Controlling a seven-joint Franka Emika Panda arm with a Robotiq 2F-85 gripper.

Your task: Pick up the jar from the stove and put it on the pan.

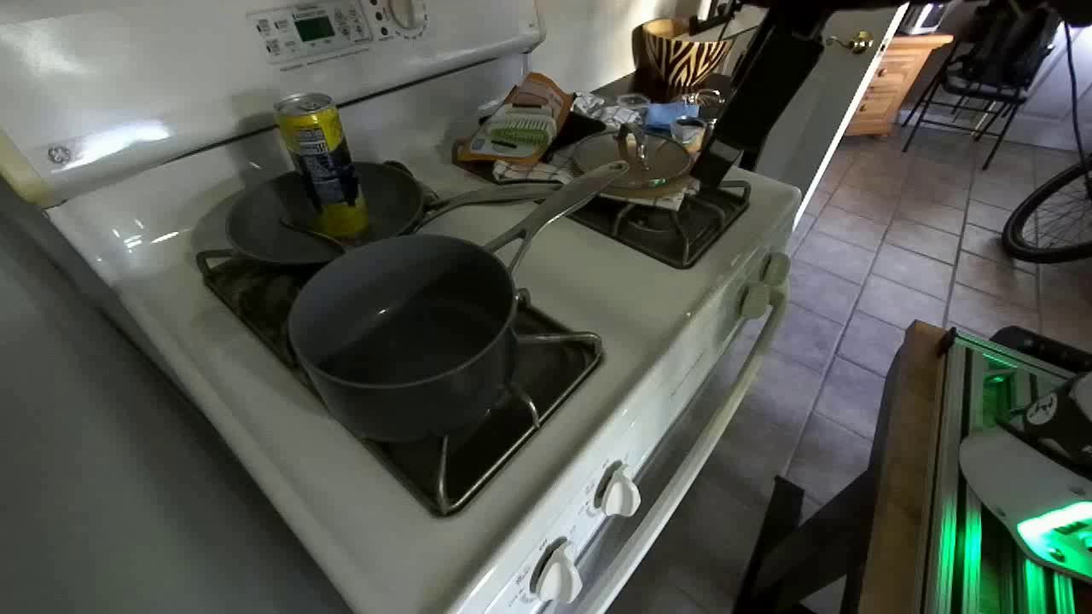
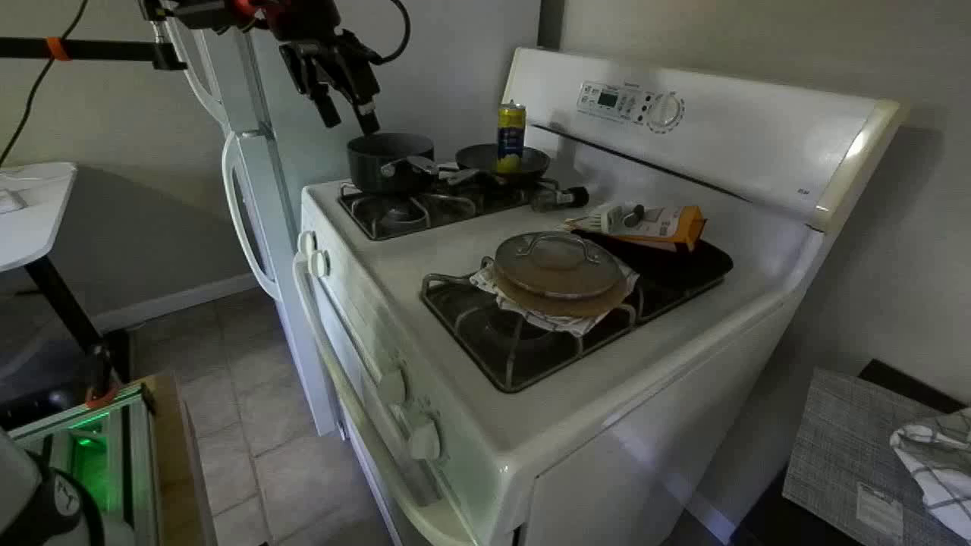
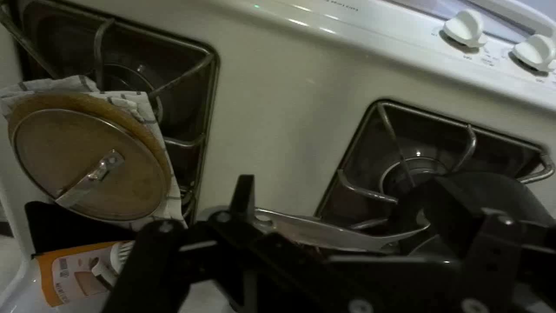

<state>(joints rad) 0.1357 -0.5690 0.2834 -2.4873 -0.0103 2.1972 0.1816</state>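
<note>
White metal stove (image 2: pixel 447 246): cylindrical yellow-blue metal jar (image 2: pixel 510 140) stands inside round grey metal pan (image 1: pixel 269 209). Task looks done, nothing left; black angular hand (image 2: pixel 350 121) empty, spread apart.

Lower than the black tool (image 2: pixel 350 123): white gas stove (image 1: pixel 618 273), grey saucepan (image 1: pixel 392 414); apart from it, blue-banded yellow drink can (image 1: pixel 322 166).

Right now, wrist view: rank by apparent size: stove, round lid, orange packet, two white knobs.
1. Stove
2. Round lid
3. Orange packet, partly hidden
4. White knobs: too alike to rank
</note>
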